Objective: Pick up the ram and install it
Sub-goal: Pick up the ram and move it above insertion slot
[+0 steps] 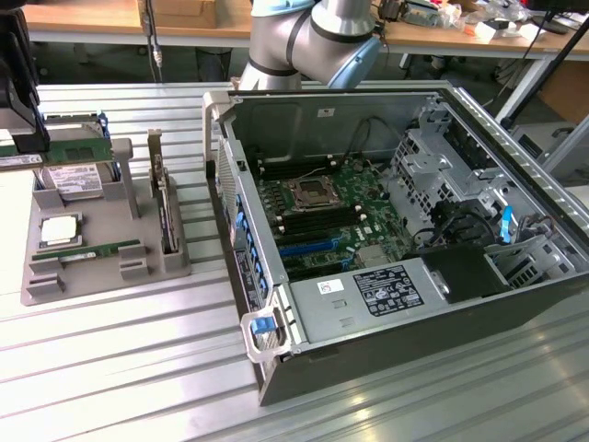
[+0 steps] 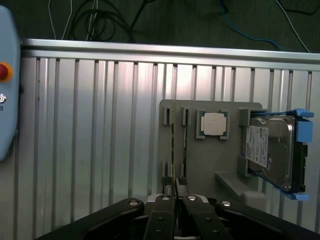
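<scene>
At the exterior view's far left, my black gripper (image 1: 28, 136) hangs above the grey parts tray (image 1: 101, 276). It is shut on the ram (image 1: 69, 150), a long green stick with a white sticker, held level above the hard drive (image 1: 78, 181). In the wrist view the fingertips (image 2: 168, 183) sit close together, with a thin edge running out between them over the tray's slots (image 2: 173, 117). The open computer case (image 1: 552, 276) lies to the exterior view's right. Its motherboard memory slots (image 1: 304, 216) are well away from the gripper.
A second green stick (image 1: 87, 250) lies in the tray's front slot, near a processor (image 1: 57, 230) and an upright dark card (image 1: 164, 203). The wrist view shows the processor (image 2: 212, 124), the hard drive (image 2: 272, 150) and a pendant with a red button (image 2: 5, 72). The arm (image 1: 313, 37) stands behind the case's back wall.
</scene>
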You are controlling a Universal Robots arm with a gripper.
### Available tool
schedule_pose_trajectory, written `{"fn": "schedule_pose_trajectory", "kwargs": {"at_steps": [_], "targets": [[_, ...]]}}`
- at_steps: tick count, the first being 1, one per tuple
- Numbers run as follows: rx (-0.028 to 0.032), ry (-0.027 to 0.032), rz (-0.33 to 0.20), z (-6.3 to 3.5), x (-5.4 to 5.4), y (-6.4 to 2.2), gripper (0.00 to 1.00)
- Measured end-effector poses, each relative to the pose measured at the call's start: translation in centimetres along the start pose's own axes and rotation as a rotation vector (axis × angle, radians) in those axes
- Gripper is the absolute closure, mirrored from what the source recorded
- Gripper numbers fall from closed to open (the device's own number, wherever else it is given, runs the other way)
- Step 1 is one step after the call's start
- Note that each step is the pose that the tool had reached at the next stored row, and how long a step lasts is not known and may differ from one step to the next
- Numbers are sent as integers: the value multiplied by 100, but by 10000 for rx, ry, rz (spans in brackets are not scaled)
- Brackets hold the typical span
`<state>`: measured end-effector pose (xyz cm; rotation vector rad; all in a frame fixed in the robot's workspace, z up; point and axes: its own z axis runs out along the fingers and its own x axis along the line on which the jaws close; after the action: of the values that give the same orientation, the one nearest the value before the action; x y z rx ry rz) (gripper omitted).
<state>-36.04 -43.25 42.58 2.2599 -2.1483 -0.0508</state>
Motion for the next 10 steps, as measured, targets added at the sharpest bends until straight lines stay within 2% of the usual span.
{"fn": "schedule_pose_trajectory", "kwargs": {"at_steps": [6, 10], "targets": [[1, 1, 2, -4, 6, -120, 88], [0, 1, 1, -12, 16, -316, 88]]}}
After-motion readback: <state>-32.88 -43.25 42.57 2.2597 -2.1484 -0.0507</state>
